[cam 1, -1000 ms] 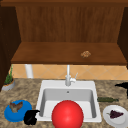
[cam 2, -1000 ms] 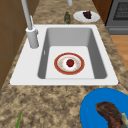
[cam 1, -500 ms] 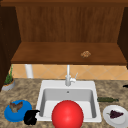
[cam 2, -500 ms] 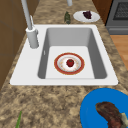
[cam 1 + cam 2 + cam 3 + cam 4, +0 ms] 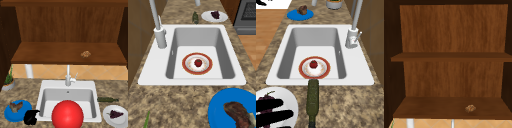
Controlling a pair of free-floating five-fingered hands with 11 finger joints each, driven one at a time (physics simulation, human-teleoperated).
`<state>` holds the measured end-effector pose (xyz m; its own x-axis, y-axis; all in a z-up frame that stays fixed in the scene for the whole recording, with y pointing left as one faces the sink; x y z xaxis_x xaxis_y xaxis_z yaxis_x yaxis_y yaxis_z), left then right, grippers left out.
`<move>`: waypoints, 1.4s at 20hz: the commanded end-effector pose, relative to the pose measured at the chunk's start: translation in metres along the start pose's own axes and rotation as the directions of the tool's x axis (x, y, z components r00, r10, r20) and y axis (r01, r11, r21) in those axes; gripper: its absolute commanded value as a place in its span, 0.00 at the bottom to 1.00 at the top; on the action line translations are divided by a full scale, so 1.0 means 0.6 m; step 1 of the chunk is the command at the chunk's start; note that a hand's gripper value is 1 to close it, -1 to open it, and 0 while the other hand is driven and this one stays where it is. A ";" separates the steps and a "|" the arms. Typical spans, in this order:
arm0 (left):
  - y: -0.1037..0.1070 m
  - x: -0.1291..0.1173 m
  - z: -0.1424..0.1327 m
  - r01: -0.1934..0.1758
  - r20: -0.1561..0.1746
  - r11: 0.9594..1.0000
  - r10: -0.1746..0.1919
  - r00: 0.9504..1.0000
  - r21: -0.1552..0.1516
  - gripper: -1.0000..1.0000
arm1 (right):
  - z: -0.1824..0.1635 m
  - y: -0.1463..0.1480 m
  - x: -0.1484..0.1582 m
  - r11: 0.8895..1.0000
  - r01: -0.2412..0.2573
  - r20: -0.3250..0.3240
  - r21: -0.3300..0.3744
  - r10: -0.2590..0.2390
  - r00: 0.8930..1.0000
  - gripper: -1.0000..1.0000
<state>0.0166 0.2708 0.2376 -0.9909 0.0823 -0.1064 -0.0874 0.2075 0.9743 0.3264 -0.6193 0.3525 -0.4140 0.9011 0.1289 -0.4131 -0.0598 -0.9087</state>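
No readable text, label, brand, number or sign on any surface or object

A blue plate [image 5: 10,115] bearing a brown piece of food [image 5: 16,106] is seen flat on the worktop, just left of the sink [image 5: 42,93], with the left hand [image 5: 30,117] in the air in front of the worktop.

We see our left hand [image 5: 31,117] in the air in front of the table [image 5: 25,92] and the blue plate [image 5: 11,115] with a brown piece of food [image 5: 15,106]. A red ball [image 5: 67,114] fronts the sink [image 5: 67,93]. At the right lie a green bottle [image 5: 107,99] and a white plate [image 5: 114,115]. A small brown lump [image 5: 85,54] sits on the shelf [image 5: 50,53].
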 end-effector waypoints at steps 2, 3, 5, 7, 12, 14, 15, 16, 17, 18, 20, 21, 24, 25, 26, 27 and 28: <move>0.000 0.000 0.000 0.000 0.000 1.000 0.000 1.000 0.000 0.50 | 0.019 -0.050 0.014 0.998 0.055 -0.023 0.002 -0.055 0.998 0.00; 0.000 0.000 0.000 0.000 0.000 1.000 0.000 1.000 0.000 0.50 | 0.023 -0.060 0.016 0.998 0.055 -0.026 0.003 -0.055 0.998 0.00; 0.000 0.000 0.000 0.000 0.000 1.000 0.000 1.000 0.000 0.50 | 0.032 -0.077 0.022 0.998 0.063 -0.033 0.004 -0.062 0.997 0.00; 0.000 0.000 0.000 0.000 0.000 1.000 0.000 1.000 0.000 0.50 | 0.039 -0.095 0.029 0.998 0.068 -0.041 0.003 -0.068 0.997 0.00; 0.000 0.000 0.000 0.000 0.000 1.000 0.000 1.000 0.000 0.50 | 0.042 -0.137 0.062 0.999 0.046 -0.092 0.015 -0.044 0.995 0.00; 0.000 0.000 0.000 0.000 0.000 1.000 0.000 1.000 0.000 0.50 | 0.043 -0.152 0.075 0.999 0.046 -0.116 0.025 -0.043 0.992 0.00; 0.000 0.000 0.000 0.000 0.000 1.000 0.000 1.000 0.000 0.50 | 0.042 -0.159 0.083 0.998 0.047 -0.124 0.031 -0.043 0.991 0.00; 0.000 0.000 0.000 0.000 0.000 1.000 0.000 1.000 0.000 0.50 | 0.042 -0.166 0.090 0.998 0.048 -0.132 0.036 -0.042 0.990 0.00; 0.000 0.000 0.000 0.000 0.000 1.000 0.000 1.000 0.000 0.50 | 0.041 -0.171 0.096 0.998 0.052 -0.145 0.043 -0.045 0.988 0.00; 0.000 0.000 0.000 0.000 0.000 1.000 0.000 1.000 0.000 0.50 | 0.042 -0.179 0.102 0.998 0.053 -0.156 0.043 -0.045 0.987 0.00; 0.000 0.000 0.000 0.000 0.000 1.000 0.000 1.000 0.000 0.50 | 0.042 -0.196 0.113 0.998 0.054 -0.178 0.041 -0.046 0.983 0.00; 0.000 0.000 0.000 0.000 0.000 1.000 0.000 1.000 0.000 0.50 | 0.042 -0.201 0.115 0.994 0.098 -0.189 0.041 -0.088 0.978 0.00; 0.000 0.000 0.000 0.000 0.000 1.000 0.000 1.000 0.000 0.50 | 0.047 -0.214 0.127 0.986 0.146 -0.236 0.079 -0.123 0.964 0.00; 0.000 0.000 0.000 0.000 0.000 1.000 0.000 1.000 0.000 0.50 | 0.047 -0.218 0.134 0.983 0.154 -0.247 0.100 -0.125 0.961 0.00; 0.000 0.000 0.000 0.000 0.000 1.000 0.000 1.000 0.000 0.50 | 0.045 -0.216 0.142 0.976 0.168 -0.258 0.136 -0.128 0.958 0.00; 0.000 0.000 0.000 0.000 0.000 1.000 0.000 1.000 0.000 0.50 | 0.045 -0.220 0.148 0.972 0.176 -0.274 0.158 -0.128 0.953 0.00; 0.000 0.000 0.000 0.000 0.000 1.000 0.000 1.000 0.000 0.50 | 0.045 -0.223 0.155 0.967 0.183 -0.288 0.179 -0.127 0.949 0.00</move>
<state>0.0166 0.2708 0.2376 -0.9909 0.0823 -0.1064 -0.0874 0.2075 0.9743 0.3210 -0.5551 0.4845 -0.1478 0.9831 0.1080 -0.5940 -0.0009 -0.8045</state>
